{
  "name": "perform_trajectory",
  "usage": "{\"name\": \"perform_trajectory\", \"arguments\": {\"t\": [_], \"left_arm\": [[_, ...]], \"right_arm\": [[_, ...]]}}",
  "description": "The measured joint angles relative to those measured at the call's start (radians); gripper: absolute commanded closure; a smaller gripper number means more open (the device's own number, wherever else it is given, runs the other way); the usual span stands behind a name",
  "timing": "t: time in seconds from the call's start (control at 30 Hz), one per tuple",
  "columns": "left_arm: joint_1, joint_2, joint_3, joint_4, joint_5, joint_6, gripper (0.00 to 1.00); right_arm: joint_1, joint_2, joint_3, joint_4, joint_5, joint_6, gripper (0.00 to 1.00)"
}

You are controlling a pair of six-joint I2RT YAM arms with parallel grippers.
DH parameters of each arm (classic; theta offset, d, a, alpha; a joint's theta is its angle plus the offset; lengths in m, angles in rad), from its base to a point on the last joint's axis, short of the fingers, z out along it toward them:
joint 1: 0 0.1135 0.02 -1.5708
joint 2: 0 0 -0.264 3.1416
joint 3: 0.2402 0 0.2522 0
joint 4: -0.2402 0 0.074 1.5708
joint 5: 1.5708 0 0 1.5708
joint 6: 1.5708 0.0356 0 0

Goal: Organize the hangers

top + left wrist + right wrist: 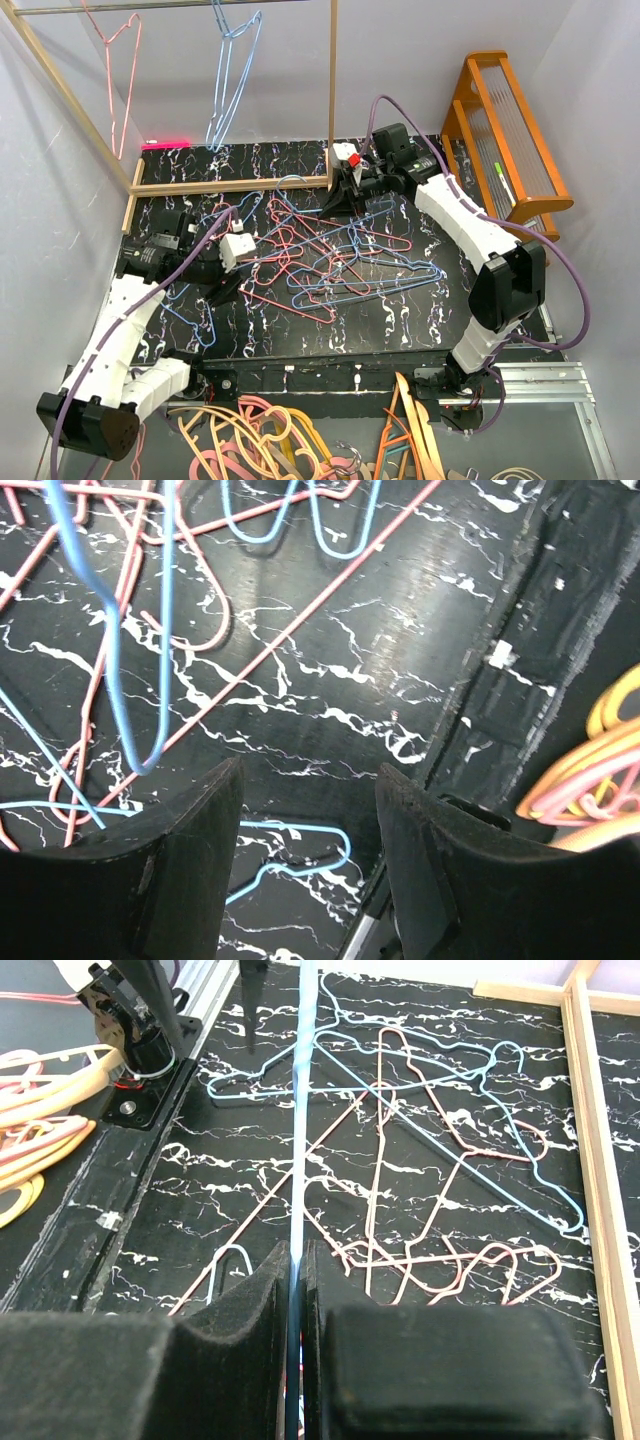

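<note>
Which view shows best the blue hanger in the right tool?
Right wrist view: the blue hanger runs into the shut right tool. Top view: grip too small to see. Left wrist view: that tool is absent.

Spread gripper [310,772] over tangled hangers [270,642]

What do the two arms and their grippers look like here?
The left arm and right arm have white shells between black joint housings, each trailed by a purple cable. The left gripper and right gripper have black matte padded fingers; a red-and-white part sits by the right wrist.
</note>
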Motion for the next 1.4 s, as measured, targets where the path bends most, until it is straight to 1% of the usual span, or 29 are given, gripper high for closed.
{"name": "perform_trajectory", "arguments": {"t": [0.13, 0.27, 0.37, 0.5, 0.6, 0.8, 0.9, 1.07, 1.17, 1.2, 1.27, 1.33, 1.4], "left_arm": [[0.054, 0.008, -0.047, 0.103, 0.018, 0.005, 0.46], [0.137, 0.017, -0.051, 0.207, 0.082, 0.032, 0.46], [0.193, 0.016, -0.048, 0.241, 0.146, 0.067, 0.46], [0.248, 0.017, -0.045, 0.245, 0.229, 0.136, 0.47], [0.271, 0.044, -0.041, 0.206, 0.289, 0.200, 0.49], [0.290, 0.240, 0.069, 0.008, 0.397, 0.406, 0.50], [0.304, 0.296, 0.079, -0.081, 0.414, 0.512, 0.50], [0.315, 0.316, 0.079, -0.157, 0.421, 0.615, 0.48], [0.316, 0.311, 0.069, -0.137, 0.421, 0.624, 0.47], [0.316, 0.301, 0.037, -0.089, 0.418, 0.609, 0.47], [0.316, 0.282, 0.003, -0.045, 0.413, 0.587, 0.46], [0.316, 0.262, -0.049, 0.031, 0.404, 0.549, 0.48], [0.316, 0.257, -0.078, 0.085, 0.398, 0.524, 0.52]], "right_arm": [[-0.001, 0.000, 0.022, -0.030, -0.010, -0.016, 0.92], [-0.001, 0.000, 0.031, -0.082, -0.015, -0.047, 0.92], [-0.001, 0.000, 0.038, -0.135, -0.014, -0.089, 0.92], [-0.002, -0.004, 0.038, -0.195, -0.009, -0.136, 0.92], [-0.001, -0.006, 0.038, -0.214, -0.002, -0.149, 0.92], [-0.002, -0.007, 0.045, -0.216, 0.014, -0.148, 0.92], [-0.002, -0.008, 0.053, -0.209, 0.017, -0.138, 0.92], [-0.002, -0.008, 0.056, -0.178, 0.021, -0.097, 0.92], [-0.002, -0.008, 0.056, -0.149, 0.024, -0.064, 0.92], [-0.002, -0.008, 0.056, -0.141, 0.024, -0.054, 0.92], [-0.002, -0.008, 0.056, -0.122, 0.024, -0.031, 0.92], [-0.002, -0.008, 0.058, -0.110, 0.024, -0.011, 0.92], [-0.002, -0.008, 0.066, -0.103, 0.024, 0.003, 0.92]]}}
